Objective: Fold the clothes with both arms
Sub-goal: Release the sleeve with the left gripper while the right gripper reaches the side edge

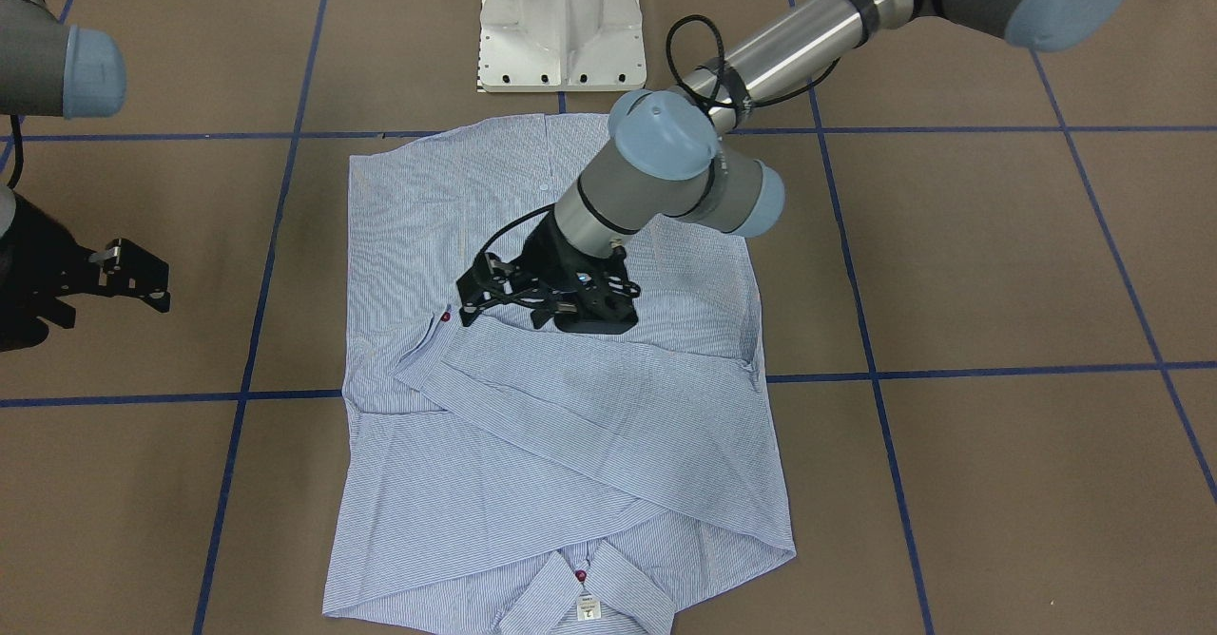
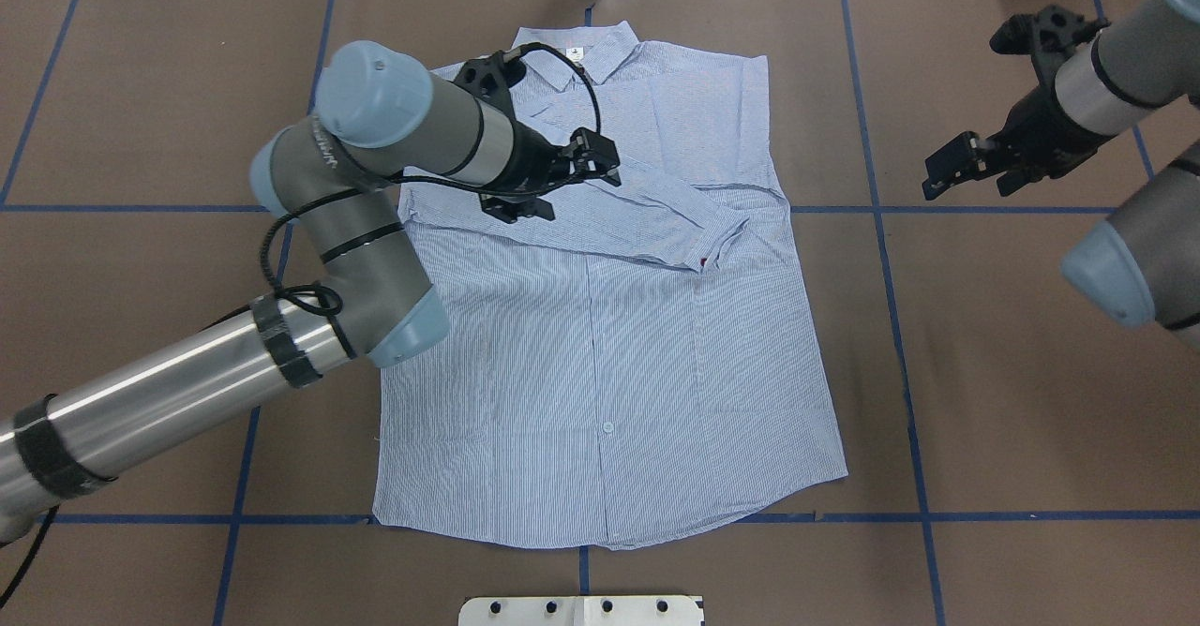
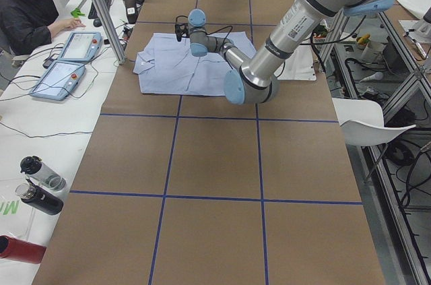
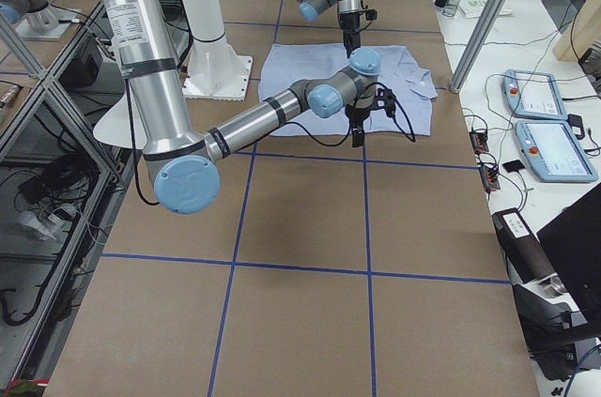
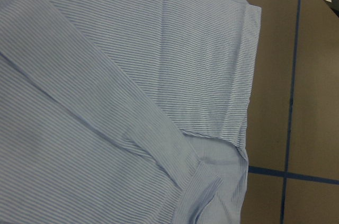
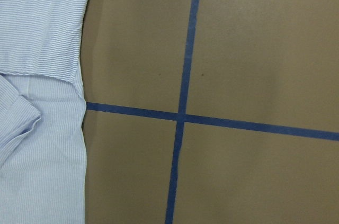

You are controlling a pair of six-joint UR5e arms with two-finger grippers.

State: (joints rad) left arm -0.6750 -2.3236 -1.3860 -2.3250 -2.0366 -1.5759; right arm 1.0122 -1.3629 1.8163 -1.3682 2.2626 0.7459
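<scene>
Left gripper (image 2: pixel 562 174) hangs over the upper chest of the shirt (image 2: pixel 609 354), just above a folded sleeve (image 2: pixel 637 214) that lies flat; its black linkages merge into one mass, so I cannot tell whether its jaws stand apart or together; the right gripper (image 2: pixel 966 169) hovers with jaws apart over bare table (image 2: pixel 984 373), well off the shirt's edge on the robot's right; counted, there are one shirt, two arms, the left arm (image 2: pixel 187 392) and the right arm (image 2: pixel 1116 82), two grippers, one white pedestal base (image 1: pixel 561 27), and one person (image 3: pixel 30 9) seated at a side bench in the exterior left view; the shirt lies front up in the middle of the table, its long axis running straight away from the robot, hem (image 2: pixel 609 532) toward the pedestal base and collar (image 2: pixel 600 50) at the far end; the sleeve crosses the chest from the robot's left toward its right and ends in a cuff (image 2: pixel 717 237) with a red button (image 2: pixel 703 263); from the left gripper, the collar lies just beyond, the cuff off to the robot's right, and the shirt's body back toward the robot; from the right gripper, the whole shirt lies to the robot's left.
</scene>
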